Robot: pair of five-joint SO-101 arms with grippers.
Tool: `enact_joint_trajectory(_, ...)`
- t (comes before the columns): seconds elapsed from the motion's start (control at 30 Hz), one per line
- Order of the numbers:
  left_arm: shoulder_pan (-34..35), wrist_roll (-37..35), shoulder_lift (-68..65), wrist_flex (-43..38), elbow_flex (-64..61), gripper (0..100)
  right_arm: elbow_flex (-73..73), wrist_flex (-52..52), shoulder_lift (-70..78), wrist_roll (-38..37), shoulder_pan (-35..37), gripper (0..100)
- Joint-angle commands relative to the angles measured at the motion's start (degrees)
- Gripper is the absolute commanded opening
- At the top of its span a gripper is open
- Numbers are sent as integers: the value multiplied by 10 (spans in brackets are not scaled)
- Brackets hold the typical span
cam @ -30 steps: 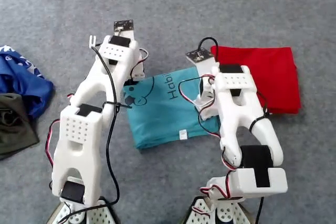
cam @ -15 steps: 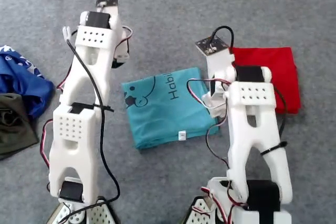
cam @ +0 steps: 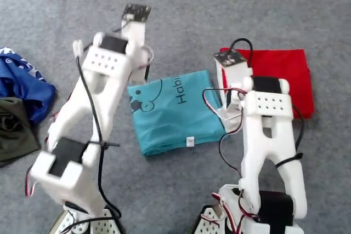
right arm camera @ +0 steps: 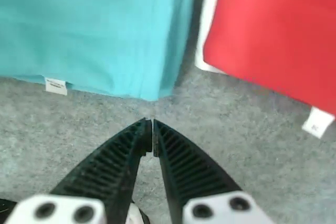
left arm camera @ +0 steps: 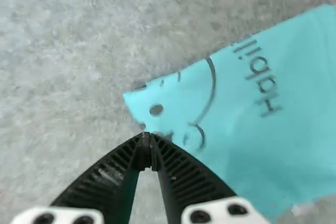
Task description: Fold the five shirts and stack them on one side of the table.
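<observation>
A teal shirt (cam: 175, 113) lies folded in the middle of the grey table. Just to its right lies a folded red shirt (cam: 290, 78). In the left wrist view my left gripper (left arm camera: 146, 148) is shut, with its tips at the edge of the teal shirt (left arm camera: 262, 103) near the corner with the printed face. It is raised clear of the cloth. My right gripper (right arm camera: 152, 129) is shut over bare table, just off the near corner of the teal shirt (right arm camera: 94, 24) and beside the red shirt (right arm camera: 273, 35).
A crumpled blue shirt (cam: 19, 83) and a dark olive shirt (cam: 13, 130) lie at the table's left edge. Both white arms (cam: 266, 119) stretch over the front of the table. Grey cloth lies bare at the back and far right.
The left arm rose, staying near the teal shirt's far-left corner. The right arm rose a little and moved slightly to the right.
</observation>
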State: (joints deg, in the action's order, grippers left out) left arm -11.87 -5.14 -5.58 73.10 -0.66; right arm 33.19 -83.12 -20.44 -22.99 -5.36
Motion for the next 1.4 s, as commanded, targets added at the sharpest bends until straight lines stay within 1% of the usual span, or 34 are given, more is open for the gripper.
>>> enact_joint_trajectory(0.0,6,-5,69,-215,-209,29,1,-4,-19,-3,-40,18)
enact_joint_trajectory(0.03,7,-5,69,-243,-227,29,1,-4,-19,-3,-46,18)
enact_joint_trajectory(0.07,7,-5,68,-253,-229,29,1,-3,-18,-2,-48,18)
enact_joint_trajectory(0.13,11,-6,57,-256,-228,29,4,-3,-15,1,-47,18)
enact_joint_trajectory(0.23,17,-20,32,-257,-214,29,24,-2,-15,2,-24,18)
enact_joint_trajectory(0.33,36,-25,2,-256,-190,29,47,-3,-18,3,-11,18)
enact_joint_trajectory(0.37,44,-25,-8,-255,-182,29,50,-3,-18,13,-11,18)
enact_joint_trajectory(0.5,94,-22,-25,-252,-143,29,50,-2,-18,125,-4,21)
enact_joint_trajectory(0.57,131,-22,-25,-251,-123,29,50,-2,-18,195,20,54)
enact_joint_trajectory(0.63,166,-22,-26,-241,-95,29,50,-3,-18,270,51,128)
enact_joint_trajectory(0.7,204,-21,-32,-234,-72,30,50,2,-15,335,81,228)
enact_joint_trajectory(0.8,249,-21,-33,-252,-68,31,53,33,-14,401,124,375)
enact_joint_trajectory(0.87,264,-21,-35,-263,-69,31,54,69,-14,435,143,433)
enact_joint_trajectory(1.0,262,-21,-74,-265,-58,32,54,142,2,495,158,437)
enact_joint_trajectory(1.17,257,-21,-116,-260,-28,30,49,189,102,573,159,441)
enact_joint_trajectory(1.37,257,-21,-119,-260,-25,30,20,206,214,584,178,438)
